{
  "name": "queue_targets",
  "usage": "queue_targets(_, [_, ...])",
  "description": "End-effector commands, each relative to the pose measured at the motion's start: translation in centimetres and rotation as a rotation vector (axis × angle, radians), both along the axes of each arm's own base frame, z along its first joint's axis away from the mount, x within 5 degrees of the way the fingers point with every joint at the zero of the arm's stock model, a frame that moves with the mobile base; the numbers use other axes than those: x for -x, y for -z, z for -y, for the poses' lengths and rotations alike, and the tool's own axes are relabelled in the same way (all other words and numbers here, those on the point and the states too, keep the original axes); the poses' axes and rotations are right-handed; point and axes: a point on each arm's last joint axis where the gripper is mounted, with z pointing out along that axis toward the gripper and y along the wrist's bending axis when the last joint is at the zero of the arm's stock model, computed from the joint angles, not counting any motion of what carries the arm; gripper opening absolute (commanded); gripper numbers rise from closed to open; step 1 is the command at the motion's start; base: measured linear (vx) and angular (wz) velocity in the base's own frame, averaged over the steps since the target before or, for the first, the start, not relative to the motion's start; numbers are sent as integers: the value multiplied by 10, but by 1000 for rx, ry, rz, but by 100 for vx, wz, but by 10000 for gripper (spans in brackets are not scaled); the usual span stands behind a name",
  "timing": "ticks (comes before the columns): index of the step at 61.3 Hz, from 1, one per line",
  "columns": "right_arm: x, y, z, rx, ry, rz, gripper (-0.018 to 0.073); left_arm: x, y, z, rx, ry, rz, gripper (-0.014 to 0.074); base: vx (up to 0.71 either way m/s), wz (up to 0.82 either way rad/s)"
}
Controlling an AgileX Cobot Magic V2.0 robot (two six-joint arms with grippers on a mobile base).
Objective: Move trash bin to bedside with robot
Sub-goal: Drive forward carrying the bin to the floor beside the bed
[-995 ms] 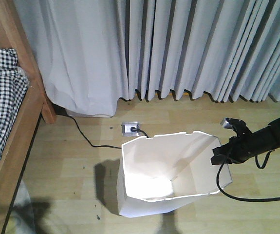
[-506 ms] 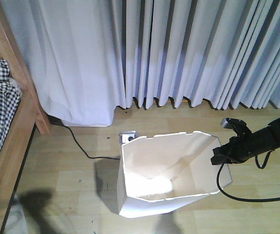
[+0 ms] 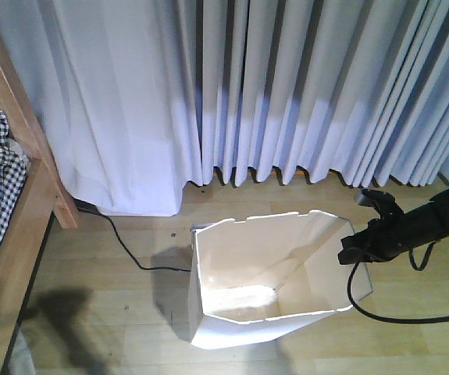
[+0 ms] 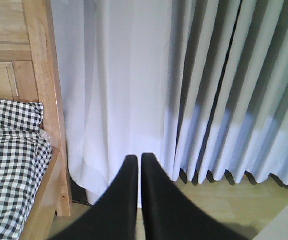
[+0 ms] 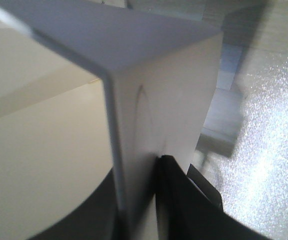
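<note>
Your right gripper [image 3: 348, 251] pinches the trash bin [image 3: 236, 266] rim; left gripper [image 4: 139, 167] closed, empty. Drag slowly toward the bed [image 3: 30, 223], bin upright.

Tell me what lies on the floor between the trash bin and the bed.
In the front view, only a black cord crosses the wooden floor between the trash bin and the bed's side rail; the rest is bare.

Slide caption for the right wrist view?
Right pincer clamped on a corner wall of the white trash bin.
</note>
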Motion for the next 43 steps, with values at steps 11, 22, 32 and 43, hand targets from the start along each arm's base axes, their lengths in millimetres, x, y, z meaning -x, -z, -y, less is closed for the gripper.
queue_targets(11, [-11, -41, -11, -194, 8, 45, -3, -1, -1, 0, 10, -3, 65, -6, 10, 3])
queue_targets(22, [-11, -41, -11, -194, 8, 45, -3, -1, -1, 0, 10, -3, 65, -6, 7, 1])
queue_targets(32, [-11, -41, -11, -194, 8, 45, -3, -1, -1, 0, 10, -3, 65, -6, 4, 0])
queue_targets(43, [-11, -41, -11, -194, 8, 45, -3, -1, -1, 0, 10, -3, 65, -6, 1, 1])
